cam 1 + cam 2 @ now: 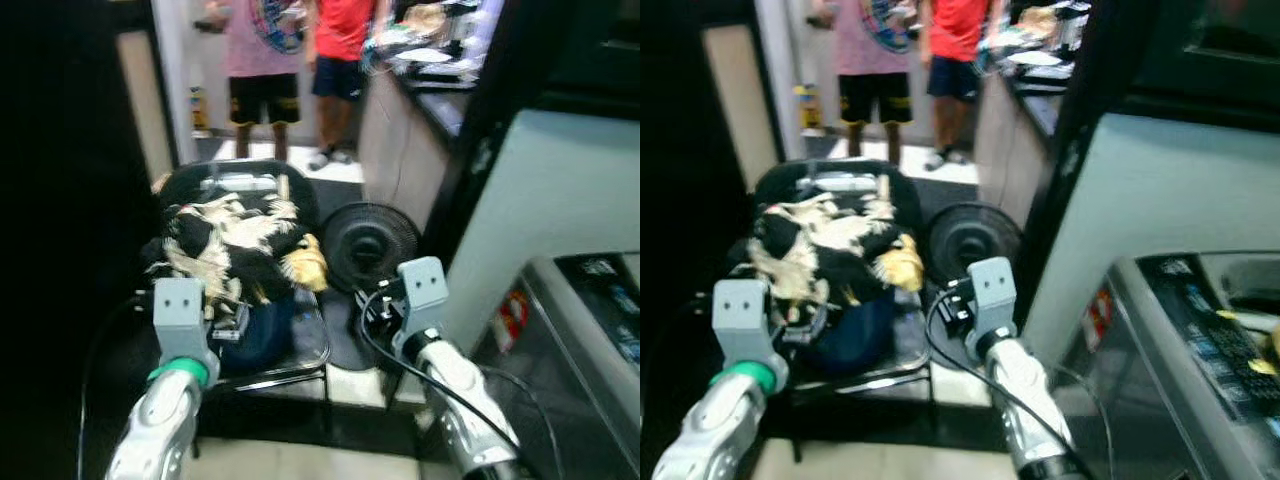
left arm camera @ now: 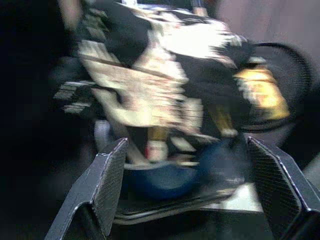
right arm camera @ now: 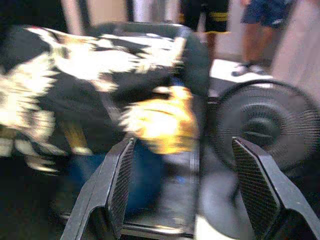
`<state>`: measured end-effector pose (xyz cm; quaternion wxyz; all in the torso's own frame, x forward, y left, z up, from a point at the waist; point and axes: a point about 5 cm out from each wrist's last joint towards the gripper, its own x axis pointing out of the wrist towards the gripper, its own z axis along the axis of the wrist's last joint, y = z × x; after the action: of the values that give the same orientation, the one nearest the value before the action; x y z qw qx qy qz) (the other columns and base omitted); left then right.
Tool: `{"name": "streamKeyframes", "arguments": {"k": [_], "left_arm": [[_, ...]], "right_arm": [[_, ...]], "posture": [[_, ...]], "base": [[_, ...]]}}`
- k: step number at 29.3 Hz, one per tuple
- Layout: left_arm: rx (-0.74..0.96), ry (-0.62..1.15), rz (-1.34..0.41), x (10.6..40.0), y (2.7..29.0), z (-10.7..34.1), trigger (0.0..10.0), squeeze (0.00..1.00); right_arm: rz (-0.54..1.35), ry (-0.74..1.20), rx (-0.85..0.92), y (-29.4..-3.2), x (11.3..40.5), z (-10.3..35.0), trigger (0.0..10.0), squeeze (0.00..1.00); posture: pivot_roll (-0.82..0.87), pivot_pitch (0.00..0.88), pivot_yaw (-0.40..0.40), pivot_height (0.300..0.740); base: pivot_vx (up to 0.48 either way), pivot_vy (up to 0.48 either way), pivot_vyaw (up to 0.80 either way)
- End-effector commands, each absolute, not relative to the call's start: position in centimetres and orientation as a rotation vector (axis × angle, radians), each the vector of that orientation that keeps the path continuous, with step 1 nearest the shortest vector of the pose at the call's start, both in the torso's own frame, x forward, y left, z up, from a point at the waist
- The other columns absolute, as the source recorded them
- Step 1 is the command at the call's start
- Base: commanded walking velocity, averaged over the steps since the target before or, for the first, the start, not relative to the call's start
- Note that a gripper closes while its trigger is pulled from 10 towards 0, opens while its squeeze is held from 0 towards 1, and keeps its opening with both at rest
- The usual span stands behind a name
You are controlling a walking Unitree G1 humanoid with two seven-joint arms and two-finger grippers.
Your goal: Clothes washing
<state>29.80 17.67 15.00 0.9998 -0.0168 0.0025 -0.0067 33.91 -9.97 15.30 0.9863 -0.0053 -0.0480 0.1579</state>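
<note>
**Laundry pile ahead, both grippers spread and empty**

Arms first, nearest to me: my left gripper (image 2: 187, 175) is raised in front of the chest with its two black fingers set wide apart and nothing between them. My right gripper (image 3: 187, 185) is likewise spread wide and empty, held a little further right, toward the floor fan (image 1: 368, 243).

Just past the fingertips sits the chair (image 1: 308, 352), and on it the heap of clothes (image 1: 232, 245): a black-and-cream patterned garment on top, a yellow piece (image 3: 162, 122) at its right edge, something dark blue (image 2: 170, 177) underneath. Neither gripper touches the heap yet; the left one lines up with its near edge.

To my right, close by, is the washing machine (image 1: 1185, 330), its top panel facing up. Further back, two people (image 1: 262, 60) stand in the doorway beside a counter (image 1: 430, 70).

I judge this to be the pickup step, with nothing loaded so far. Next I need to push the left gripper forward and down into the heap, pinch a good fold of fabric, lift it clear, and then turn toward the washer.
</note>
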Motion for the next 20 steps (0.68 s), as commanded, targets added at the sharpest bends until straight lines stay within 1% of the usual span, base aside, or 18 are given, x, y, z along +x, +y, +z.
{"name": "streamKeyframes", "arguments": {"k": [1,4,5,7,9,12,15,20], "left_arm": [[-0.019,-0.005,-0.018,29.8,18.0,15.1,10.0,0.00],[-0.023,-0.040,-0.002,30.0,18.6,15.5,10.0,0.00],[-0.041,-0.047,0.002,30.2,18.7,15.6,10.0,0.00],[-0.041,-0.047,0.002,30.2,18.7,15.6,10.0,0.00],[-0.040,-0.053,-0.018,30.4,18.1,15.4,10.0,0.00],[-0.041,-0.054,-0.029,30.5,17.7,15.3,10.0,0.00],[-0.050,-0.068,-0.063,30.5,16.7,15.2,10.0,0.00],[-0.064,-0.062,-0.050,30.6,16.7,15.0,10.0,0.00]], "right_arm": [[0.308,-0.086,-0.007,-9.9,33.9,14.7,10.0,0.00],[0.298,-0.085,0.039,-10.0,33.8,14.5,10.0,0.00],[0.299,-0.089,0.037,-10.1,33.8,14.5,10.0,0.00],[0.299,-0.089,0.037,-10.1,33.8,14.5,10.0,0.00],[0.303,-0.088,0.004,-10.6,33.8,14.4,10.0,0.00],[0.305,-0.087,-0.009,-10.8,33.9,14.3,10.0,0.00],[0.295,-0.080,-0.013,-11.2,33.9,14.3,10.0,0.00],[0.280,-0.081,-0.008,-11.2,33.8,14.1,10.0,0.00]], "posture": [[0.09,0.021,0.068,0.740],[0.09,0.019,0.073,0.740],[0.09,0.025,0.057,0.740],[0.09,0.025,0.057,0.740],[0.07,0.029,0.034,0.740],[0.07,0.029,0.034,0.740],[0.06,0.029,0.010,0.740],[0.04,0.025,0.005,0.740]], "base": [[0.000,0.000,0.80],[0.000,0.000,0.00],[0.000,0.000,0.00],[0.000,0.000,0.00],[0.000,0.000,0.00],[0.000,0.000,0.00],[0.000,0.000,0.00],[0.000,0.000,0.00]]}}
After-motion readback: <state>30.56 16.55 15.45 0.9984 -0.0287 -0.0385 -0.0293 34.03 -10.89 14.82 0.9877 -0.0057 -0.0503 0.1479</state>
